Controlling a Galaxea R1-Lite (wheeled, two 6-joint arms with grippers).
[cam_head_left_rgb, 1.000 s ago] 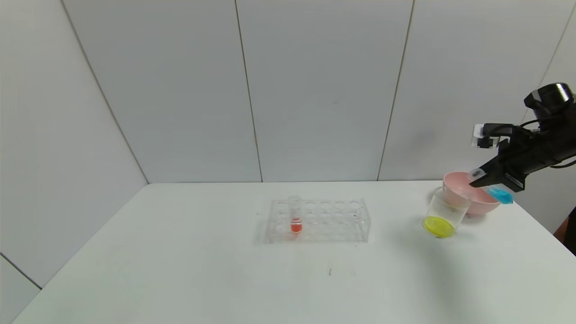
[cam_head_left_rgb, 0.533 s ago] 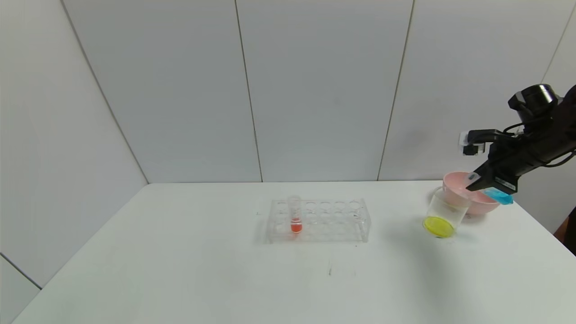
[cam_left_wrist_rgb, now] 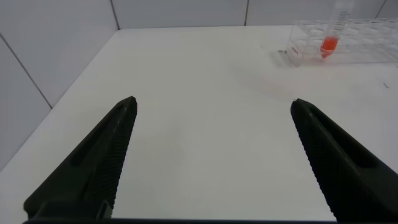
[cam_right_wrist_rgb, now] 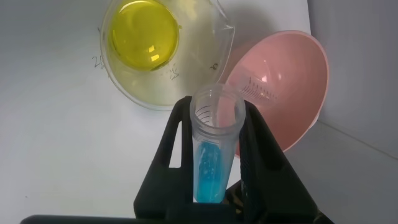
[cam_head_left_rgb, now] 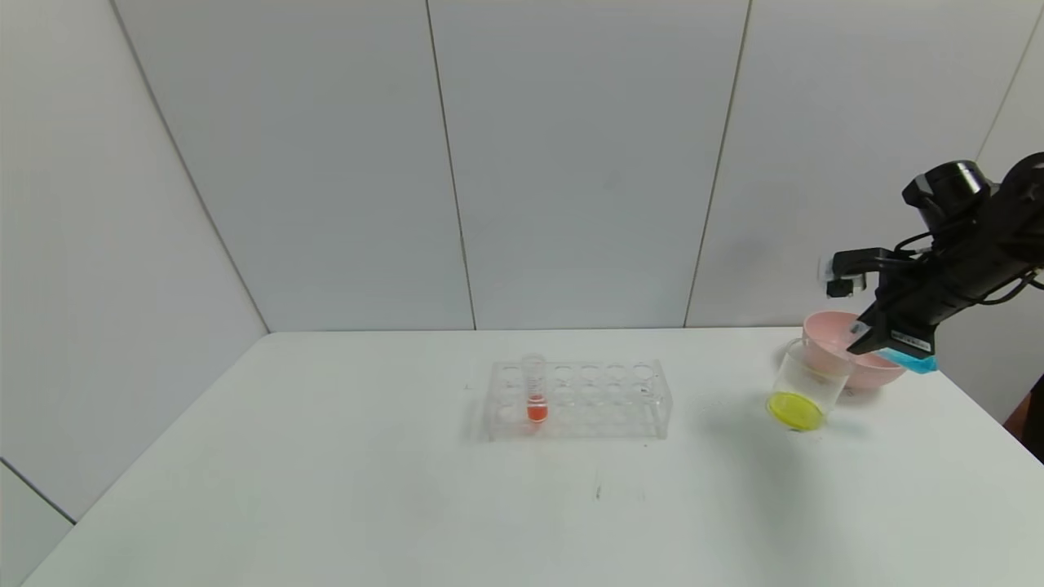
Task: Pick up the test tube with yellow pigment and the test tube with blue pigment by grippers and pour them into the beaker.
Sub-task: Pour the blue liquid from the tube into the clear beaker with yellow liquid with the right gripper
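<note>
A white table (cam_head_left_rgb: 326,489) stands in a corner of pale grey panel walls (cam_head_left_rgb: 571,163) with thin seams, under even light.

- Bright, even overhead light; soft shadow beside the beaker (cam_head_left_rgb: 803,387) on the white table (cam_head_left_rgb: 326,489)
- Left gripper (cam_left_wrist_rgb: 211,155) fingers look sharp up close

Your right end effector (cam_head_left_rgb: 866,340) is clamped on the blue tube (cam_head_left_rgb: 907,360), which is tipped nearly level, its open mouth toward the beaker (cam_head_left_rgb: 803,386) and its blue liquid lying along the lower side. You can see the beaker standing upright on the counter (cam_head_left_rgb: 408,505) at the far right, clear, with yellow liquid (cam_right_wrist_rgb: 144,34) pooled in its bottom. An empty tube (cam_right_wrist_rgb: 264,91) lies in the pink bowl (cam_right_wrist_rgb: 298,74) just behind it.
</note>
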